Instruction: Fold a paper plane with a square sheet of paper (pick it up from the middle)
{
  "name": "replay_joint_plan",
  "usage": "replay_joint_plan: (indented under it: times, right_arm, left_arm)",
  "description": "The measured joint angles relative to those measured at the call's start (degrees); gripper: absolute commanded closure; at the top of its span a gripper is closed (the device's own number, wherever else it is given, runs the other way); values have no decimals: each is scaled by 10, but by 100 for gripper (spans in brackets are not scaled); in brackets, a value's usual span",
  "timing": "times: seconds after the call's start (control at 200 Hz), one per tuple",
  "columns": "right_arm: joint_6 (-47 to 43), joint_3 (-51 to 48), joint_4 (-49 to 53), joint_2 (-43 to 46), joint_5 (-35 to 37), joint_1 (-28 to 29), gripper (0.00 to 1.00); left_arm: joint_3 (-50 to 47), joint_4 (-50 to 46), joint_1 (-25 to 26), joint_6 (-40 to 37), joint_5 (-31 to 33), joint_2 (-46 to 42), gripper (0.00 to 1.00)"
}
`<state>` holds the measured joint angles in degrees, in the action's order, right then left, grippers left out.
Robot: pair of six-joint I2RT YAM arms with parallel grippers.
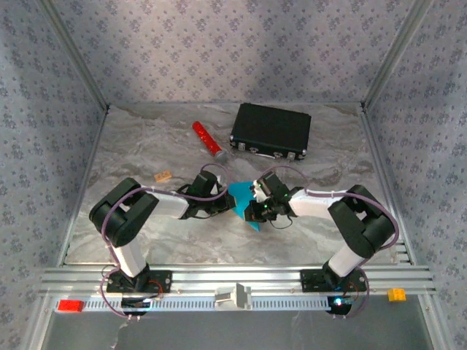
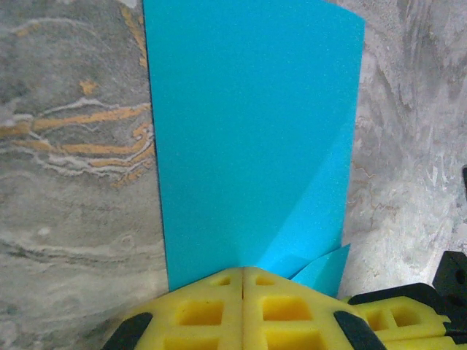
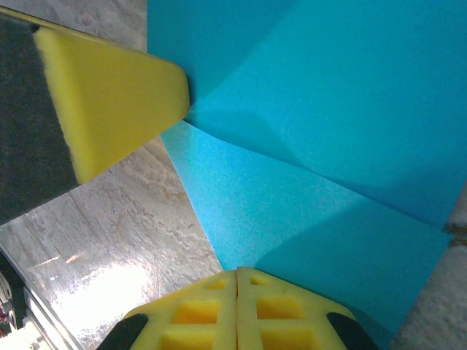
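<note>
The square sheet of paper [image 1: 241,204] is bright cyan-blue and partly folded, with slanted creases. It lies between both grippers near the table's middle front. My left gripper [image 1: 228,198] is shut on one edge; in the left wrist view its yellow fingertips [image 2: 219,288] meet with the paper [image 2: 248,131] extending from between them. My right gripper [image 1: 255,211] is shut on another edge; in the right wrist view its yellow pads [image 3: 211,292] pinch the sheet [image 3: 328,146]. The left gripper's yellow finger [image 3: 109,95] touches the sheet at the upper left.
A black case [image 1: 271,130] lies at the back right and a red cylinder [image 1: 207,139] to its left. A small tan block [image 1: 163,176] sits behind the left arm. The enclosure's patterned walls close off three sides. A yellow block [image 1: 396,294] rests on the front rail.
</note>
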<state>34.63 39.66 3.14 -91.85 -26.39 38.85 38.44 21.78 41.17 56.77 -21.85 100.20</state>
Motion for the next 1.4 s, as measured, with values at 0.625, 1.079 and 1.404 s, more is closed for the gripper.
replay_joint_plan:
  times: [0.625,1.079,1.404]
  right_arm:
    - [-16,-32,7,21,-20,-9,94]
    - [-7,-35,-4,21,-21,-9,94]
    - [-2,-35,-6,21,-22,-11,94]
  left_arm:
    - [10,-17,0,-4,-2,0,92]
    - [49,-62,13,-14,4,-40,85]
    - [43,-51,43,-10,-9,8,90]
